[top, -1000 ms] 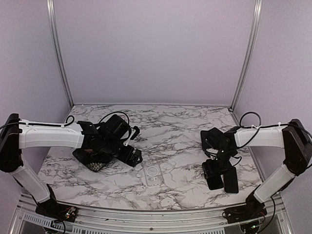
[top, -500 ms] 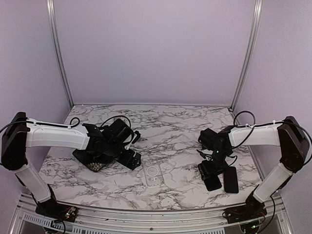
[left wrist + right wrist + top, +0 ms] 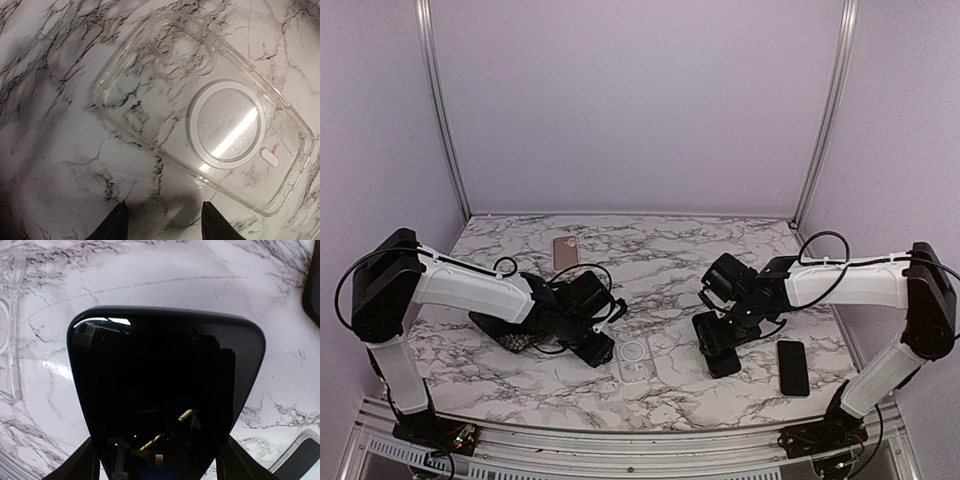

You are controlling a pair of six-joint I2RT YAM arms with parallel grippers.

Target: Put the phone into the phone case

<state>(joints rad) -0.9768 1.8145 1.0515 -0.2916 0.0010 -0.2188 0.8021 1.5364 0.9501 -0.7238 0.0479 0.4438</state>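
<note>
- Right wrist view: my right hand is clamped on the phone. The dark, glossy slab fills the space between the two fingers and touches both. The marble desk lies behind it, and I can't tell whether the phone is clear of the surface. A curved edge of the clear phone case shows at the left border.
- Left wrist view: my left hand has its jaws apart with only bare marble between them, so it grips nothing. The phone case lies flat on the desk just beyond the fingertips. Its white ring sits mid-body and the camera cutout is toward the upper left.
- Top view: the phone case sits at the near middle of the desk, between the two hands. The left hand is just beside its left edge. The right hand, carrying the phone, is near its right side but apart from it. A second dark phone lies flat by the right arm. A pinkish phone lies farther back on the left, and a dark mesh object sits under the left arm.
</note>
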